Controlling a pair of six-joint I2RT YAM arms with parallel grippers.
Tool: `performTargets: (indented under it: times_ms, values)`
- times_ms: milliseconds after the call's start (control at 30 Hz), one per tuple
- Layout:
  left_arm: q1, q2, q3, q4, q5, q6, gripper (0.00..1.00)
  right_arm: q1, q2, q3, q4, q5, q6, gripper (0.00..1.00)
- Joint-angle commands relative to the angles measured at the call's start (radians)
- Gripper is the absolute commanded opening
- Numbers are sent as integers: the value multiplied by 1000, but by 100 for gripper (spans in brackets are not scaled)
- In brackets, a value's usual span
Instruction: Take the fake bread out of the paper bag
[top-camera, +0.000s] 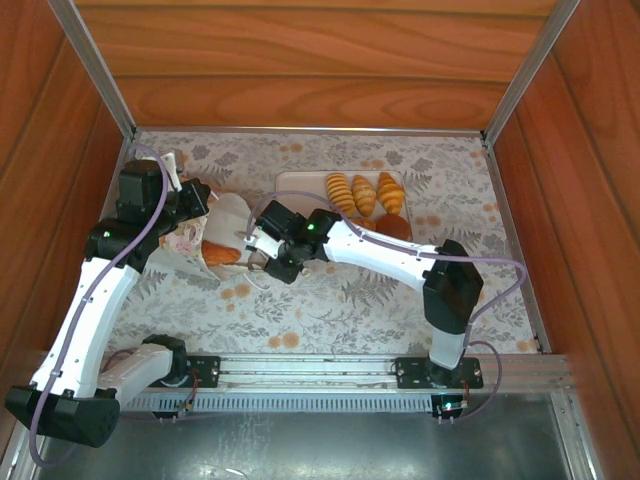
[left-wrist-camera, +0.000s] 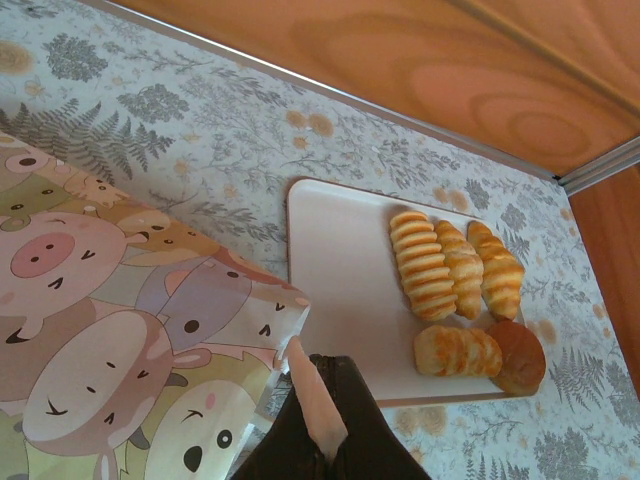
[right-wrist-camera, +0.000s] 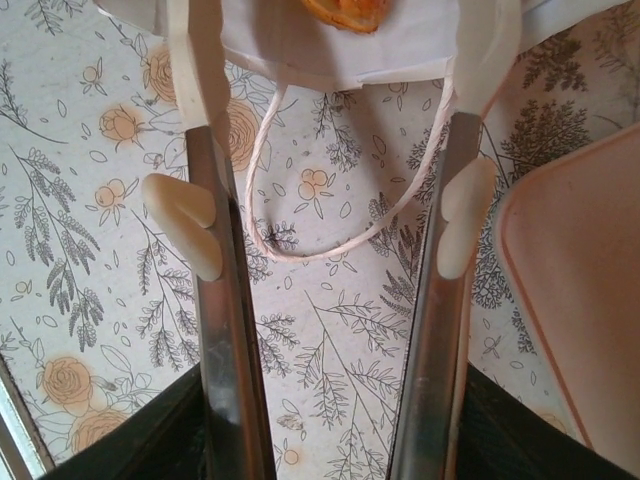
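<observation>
Floral-print tablecloth (top-camera: 350, 300) inside wood-panelled walls (top-camera: 300, 60), left gripper (left-wrist-camera: 318, 405) pinched tight on the paper bag (left-wrist-camera: 130, 330) rim, right gripper (right-wrist-camera: 335, 60) spread wide at its mouth, fake bread (top-camera: 364, 194) mostly on the pink tray (top-camera: 298, 188), one piece lying in the bag mouth.

the paper bag (top-camera: 228, 220) lies on its side on the table (top-camera: 330, 300), its mouth just ahead of the right gripper (right-wrist-camera: 338, 30), with one piece of fake bread (right-wrist-camera: 345, 10) in that mouth. a cord handle (right-wrist-camera: 300, 250) lies looped between that gripper's fingers. the tray (left-wrist-camera: 340, 260) sits to its right, with five pastries (left-wrist-camera: 430, 265) on the end away from the bag. the left gripper (left-wrist-camera: 325, 420) pinches the bag's edge, with the tray beyond it.
</observation>
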Motion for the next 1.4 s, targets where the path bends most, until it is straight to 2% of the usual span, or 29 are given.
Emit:
performTargets:
  times_ms: [0,267,367,533,633,800,1000,1267,1367]
  values:
    - [-5,4,0,16,7,2,0,-16,37,74,-37,-63,-65,59]
    - [-5,13,2,16,55,14,0,-46,170,229,-136,-137,-180,60]
    - [-4,16,1,15,75,18,0,-48,196,285,-185,-141,-187,53]
    - [-5,47,4,13,155,38,0,-52,149,264,-160,-196,-186,40]
    - [-5,72,16,12,186,32,0,-53,112,237,-136,-136,-159,37]
    - [-5,69,15,13,122,23,0,-52,29,172,-99,-8,-141,37]
    - [-5,66,19,13,81,11,0,-50,-68,82,-58,61,-129,36]
    - [-8,89,35,14,120,0,0,-48,-176,-33,-93,179,-125,37]
    - [-12,105,36,15,131,-1,0,-50,-275,-98,-98,217,-123,37]
